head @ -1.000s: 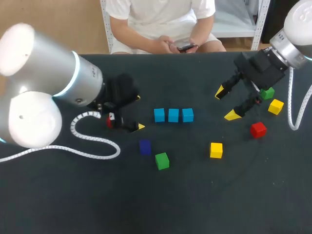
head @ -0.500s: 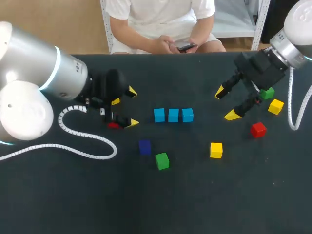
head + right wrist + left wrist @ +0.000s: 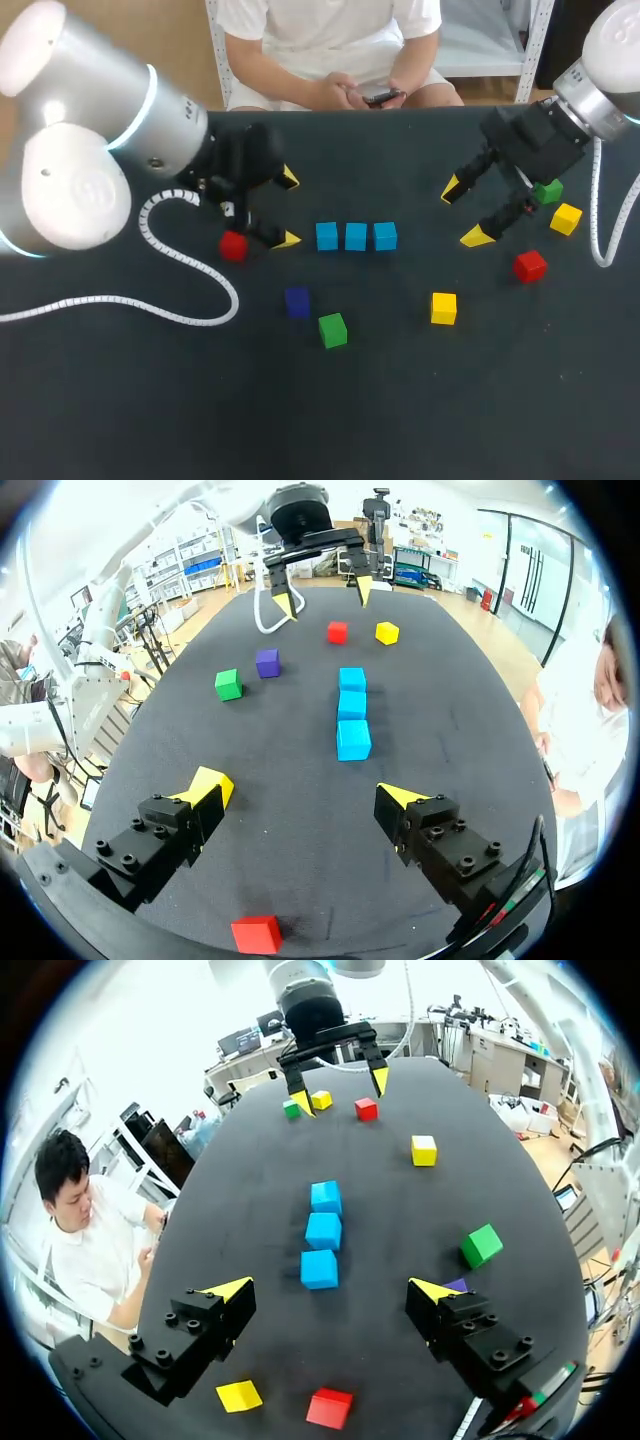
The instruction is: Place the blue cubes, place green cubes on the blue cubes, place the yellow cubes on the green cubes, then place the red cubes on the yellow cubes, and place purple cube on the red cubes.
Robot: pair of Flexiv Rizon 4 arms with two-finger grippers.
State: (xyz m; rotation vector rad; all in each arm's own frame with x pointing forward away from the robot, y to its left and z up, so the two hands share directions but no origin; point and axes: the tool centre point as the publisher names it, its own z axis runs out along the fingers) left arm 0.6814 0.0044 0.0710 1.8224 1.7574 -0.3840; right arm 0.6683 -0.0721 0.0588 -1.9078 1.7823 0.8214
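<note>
Nearest the camera, low centre of the head view, a green cube (image 3: 332,329) sits on the matte black table (image 3: 300,420). The dark purple cube (image 3: 297,301) is just up-left of it, with a small gap between them. A yellow cube (image 3: 443,307) sits alone, right of centre. They're all small sharp-edged blocks with plain smooth faces. A ribbed white cable (image 3: 190,300) snakes across the left side.

Further back, a red cube (image 3: 233,245) lies left of centre, just beside the lower yellow tip of the left gripper (image 3: 288,209). That gripper's black fingers are spread wide with nothing in them. The left wrist view shows another yellow block (image 3: 240,1396) under it, next to that red one.

Dead centre are the three blue cubes (image 3: 356,236) in a tight straight row, touching or close to it. A second red cube (image 3: 530,265) sits at mid right.

The right gripper (image 3: 462,212) hangs at upper right, also gaping and empty. Behind it by the right edge are a far yellow cube (image 3: 566,218) and a far green cube (image 3: 547,191), the green one partly hidden by the gripper body.
</note>
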